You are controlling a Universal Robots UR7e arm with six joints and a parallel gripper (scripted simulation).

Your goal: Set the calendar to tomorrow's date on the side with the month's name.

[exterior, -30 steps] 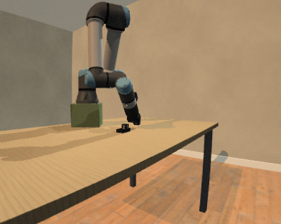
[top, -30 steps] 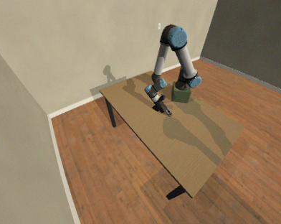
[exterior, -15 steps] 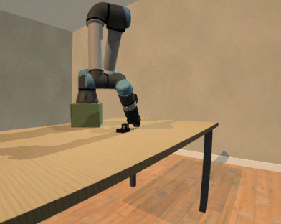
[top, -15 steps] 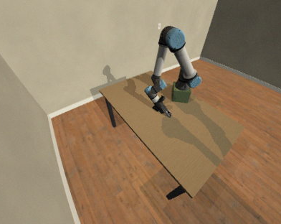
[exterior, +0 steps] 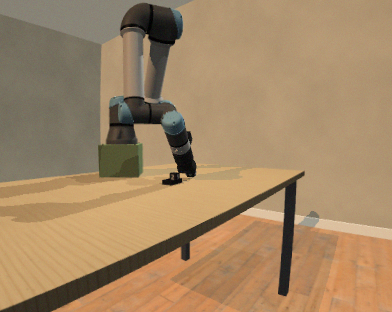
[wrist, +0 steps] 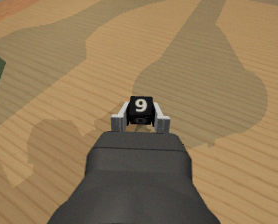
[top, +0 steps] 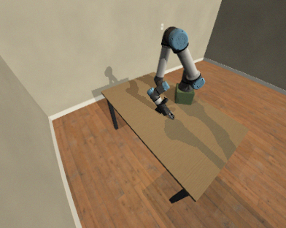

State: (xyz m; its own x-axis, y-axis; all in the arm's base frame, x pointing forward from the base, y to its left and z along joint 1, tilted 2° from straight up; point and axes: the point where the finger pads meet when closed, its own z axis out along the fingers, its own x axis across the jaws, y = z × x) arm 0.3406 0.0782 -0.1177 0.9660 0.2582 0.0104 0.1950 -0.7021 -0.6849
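In the wrist view my gripper (wrist: 141, 109) is shut on a black cube (wrist: 141, 109) whose facing side shows a white 9, upright. In the exterior view the small dark calendar tray (exterior: 173, 181) lies flat on the table with another dark cube in it; its digit is too small to read. My gripper (exterior: 190, 173) hangs low over the table just to the right of the tray, tilted with its fingers pointing away from it. In the top view the gripper (top: 170, 115) is near the table's middle, and it hides the tray. The month's name is not in view.
A green block (exterior: 120, 160) under the arm's base stands on the table behind the tray; it also shows in the top view (top: 184, 96). The wooden table's long edge (exterior: 223, 210) runs along the front right.
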